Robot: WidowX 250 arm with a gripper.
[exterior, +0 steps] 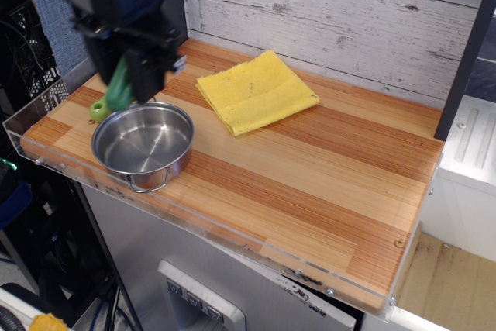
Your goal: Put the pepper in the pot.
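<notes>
Whitewashed plank wall behind wood-strip table; blue fabric panel left, black post right.

Pot mouth open, unblocked; yellow cloth lies right, well apart w/ bare wood between

Light: bright, even, soft shadows on the bench.
Glare: pale sheen inside the pot.
Blur: slight smear around the jaws.
</notes>
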